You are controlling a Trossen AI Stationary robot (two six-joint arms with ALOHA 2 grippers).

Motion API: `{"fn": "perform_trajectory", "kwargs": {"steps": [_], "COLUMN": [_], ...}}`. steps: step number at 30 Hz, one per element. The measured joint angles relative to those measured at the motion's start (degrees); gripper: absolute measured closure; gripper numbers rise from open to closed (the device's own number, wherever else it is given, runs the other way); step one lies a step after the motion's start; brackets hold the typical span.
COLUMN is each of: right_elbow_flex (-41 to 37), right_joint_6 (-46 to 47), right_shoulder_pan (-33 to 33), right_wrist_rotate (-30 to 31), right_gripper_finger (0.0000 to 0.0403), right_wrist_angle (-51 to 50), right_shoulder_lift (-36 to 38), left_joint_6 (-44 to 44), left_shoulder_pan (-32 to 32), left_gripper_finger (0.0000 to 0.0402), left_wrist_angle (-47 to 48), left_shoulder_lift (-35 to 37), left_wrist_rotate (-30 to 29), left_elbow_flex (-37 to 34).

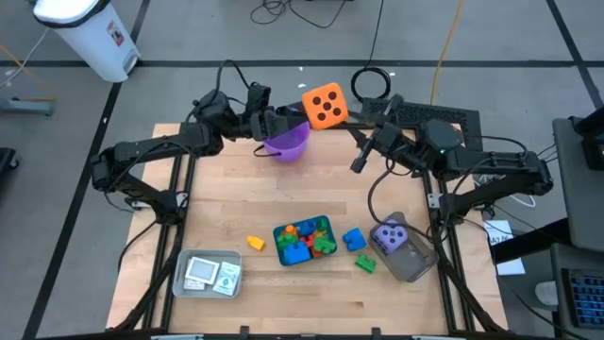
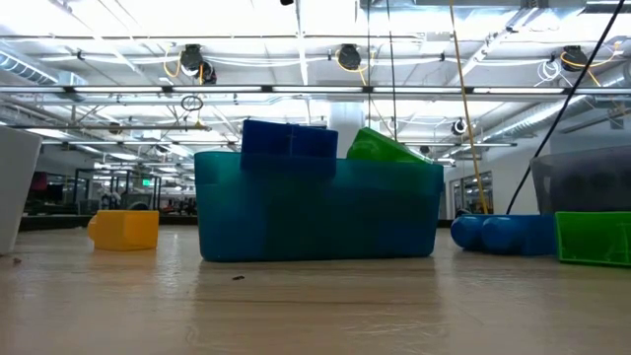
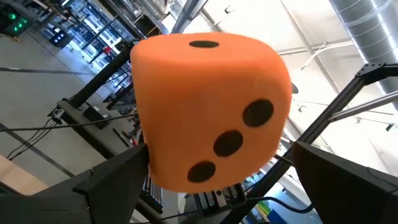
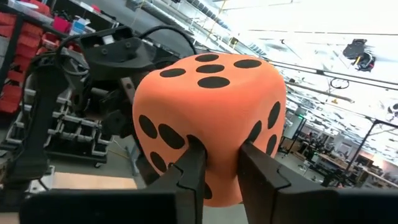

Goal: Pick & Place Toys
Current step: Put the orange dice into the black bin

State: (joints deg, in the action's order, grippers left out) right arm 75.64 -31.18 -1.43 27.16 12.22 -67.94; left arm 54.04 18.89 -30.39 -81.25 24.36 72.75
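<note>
An orange dotted die (image 1: pixel 326 106) hangs in the air over the table's far edge, between my two grippers. My left gripper (image 1: pixel 294 115) comes from the left, with its fingers spread wide just short of the die (image 3: pixel 211 106). My right gripper (image 1: pixel 357 127) comes from the right, nearly closed on the die's near side (image 4: pixel 211 118). A purple bucket (image 1: pixel 286 142) stands just below my left gripper. A teal tray (image 1: pixel 304 238) of bricks, a loose yellow brick (image 1: pixel 255 243), a blue one (image 1: pixel 354 238) and a green one (image 1: pixel 365 264) lie at the table's near side. My left gripper has the die just beyond its wide-spread fingers (image 3: pixel 124 177), which don't hold it. They come about level from the table's left. The die is lifted clear of everything. My right gripper pinches a bulge of the die's lower edge (image 4: pixel 219 171) between its two fingertips (image 4: pixel 189 165). The soft wall is dented in on either side of the bulge. The fingers come from the table's right, slanting slightly up.
A purple die (image 1: pixel 390 236) sits in a grey tray (image 1: pixel 415 264) at the near right. A clear tray (image 1: pixel 209 274) with cards lies at the near left. In the low view the teal tray (image 2: pixel 315 212) stands in the middle, with bare wood in front.
</note>
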Motion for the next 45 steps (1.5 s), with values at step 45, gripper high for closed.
{"fn": "perform_trajectory", "kwargs": {"steps": [45], "right_elbow_flex": [0.1], "right_joint_6": [49.5], "right_shoulder_pan": [24.8], "right_wrist_rotate": [5.7], "right_gripper_finger": [0.0375], "right_wrist_angle": [-60.0], "right_shoulder_lift": [22.7], "left_joint_6": [-5.8], "left_shoulder_pan": [-0.4], "left_gripper_finger": [0.0002], "left_wrist_angle": [1.7], "left_shoulder_lift": [0.0], "left_wrist_rotate": [-0.4], "left_elbow_flex": [-0.1]}}
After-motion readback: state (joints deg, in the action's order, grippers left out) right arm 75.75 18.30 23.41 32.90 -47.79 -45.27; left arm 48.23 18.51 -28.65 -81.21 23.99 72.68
